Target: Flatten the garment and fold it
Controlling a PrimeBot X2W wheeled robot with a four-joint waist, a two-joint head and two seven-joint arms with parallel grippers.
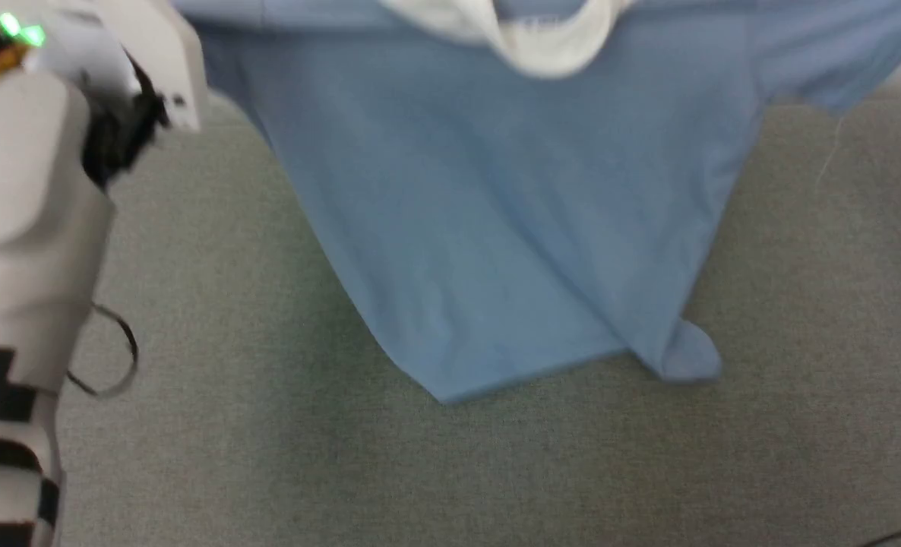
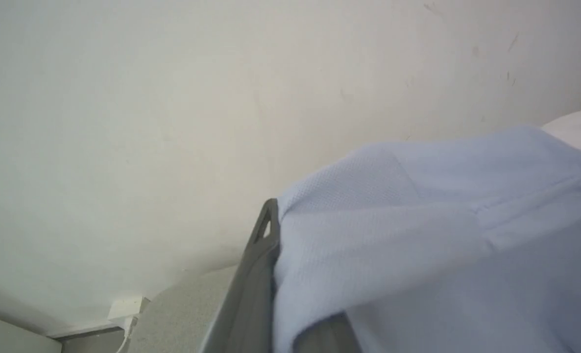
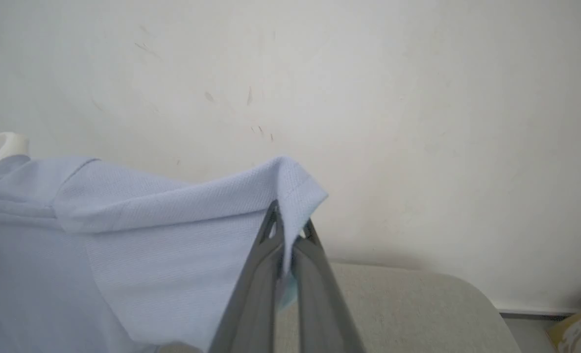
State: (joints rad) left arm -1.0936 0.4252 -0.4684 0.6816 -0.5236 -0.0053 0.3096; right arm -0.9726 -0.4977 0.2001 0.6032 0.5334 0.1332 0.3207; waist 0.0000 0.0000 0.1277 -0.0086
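- The garment (image 1: pixel 496 228), a light blue short-sleeved shirt, hangs stretched between its two shoulder ends above the grey fabric-covered surface (image 1: pixel 230 425). Its hem reaches down towards that surface, but I cannot tell whether it touches.
- The left forearm (image 1: pixel 25 228), pale and blurred, rises at the near left, well apart from the hanging body of the shirt.
- The white collar (image 1: pixel 549 38) sags forward at the top. If the shirt is laid down like this, the collar could end up crumpled beneath it.
- The right gripper (image 3: pixel 290 223) has its fingers pressed together on a thin sleeve edge. That narrow bite could slip if the arms pull further apart.
- The left gripper (image 2: pixel 269 225) is closed with cloth draped over it and appears to pinch the other shoulder. A shallow hold there would drop that side.
- The hem corner (image 1: pixel 690 353) is curled over. Lowering now would probably press it into a crease.
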